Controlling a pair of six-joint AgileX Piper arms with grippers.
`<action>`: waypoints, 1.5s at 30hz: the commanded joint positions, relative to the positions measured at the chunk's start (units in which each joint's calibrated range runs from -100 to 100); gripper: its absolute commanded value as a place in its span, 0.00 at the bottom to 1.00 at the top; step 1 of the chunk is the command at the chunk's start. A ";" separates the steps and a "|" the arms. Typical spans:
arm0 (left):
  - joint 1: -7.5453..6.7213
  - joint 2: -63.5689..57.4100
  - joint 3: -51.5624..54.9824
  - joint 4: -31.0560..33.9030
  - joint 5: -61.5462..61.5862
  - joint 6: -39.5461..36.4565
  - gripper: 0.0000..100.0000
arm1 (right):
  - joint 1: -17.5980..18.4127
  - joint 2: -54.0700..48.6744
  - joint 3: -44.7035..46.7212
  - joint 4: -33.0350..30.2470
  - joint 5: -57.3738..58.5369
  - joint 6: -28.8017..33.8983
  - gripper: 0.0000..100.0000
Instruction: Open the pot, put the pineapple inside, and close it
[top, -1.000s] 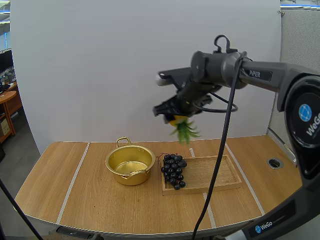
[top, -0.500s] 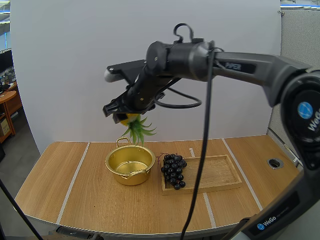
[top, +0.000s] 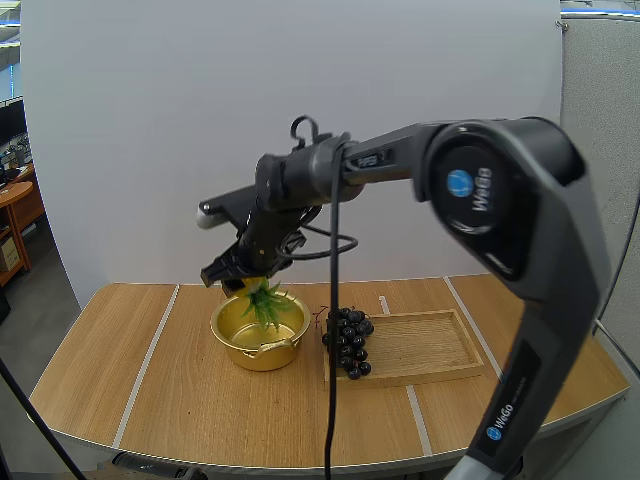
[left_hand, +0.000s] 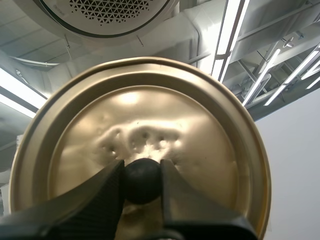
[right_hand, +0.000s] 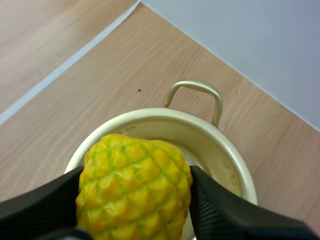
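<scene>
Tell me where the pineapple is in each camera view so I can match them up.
High view: the pineapple hangs leaves-down over the pot, in the right gripper.
Right wrist view: the pineapple is pinched between that gripper's fingers, above the pot's mouth.
Left wrist view: the left gripper pinches the lid by its knob.
Shared landmark: the pot, in the high and right wrist views.

On tabletop (top: 170, 380): pot (top: 250, 355) L of tray (top: 425, 345); grapes (top: 347, 342) on tray's L end, next to pot; pineapple (top: 264, 302) above pot.
</scene>
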 joint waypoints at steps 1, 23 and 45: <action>-0.09 -0.28 -0.55 0.09 -1.70 -0.25 0.00 | -0.02 1.90 -0.48 -1.25 -3.95 -0.15 0.00; -0.09 -0.28 -0.55 0.09 -1.70 -0.25 0.00 | -0.29 11.41 -3.62 -3.61 -8.34 -0.36 0.00; -0.09 -0.28 -0.55 0.09 -1.70 -0.25 0.00 | -1.29 -1.75 -3.62 -1.06 5.78 0.31 1.00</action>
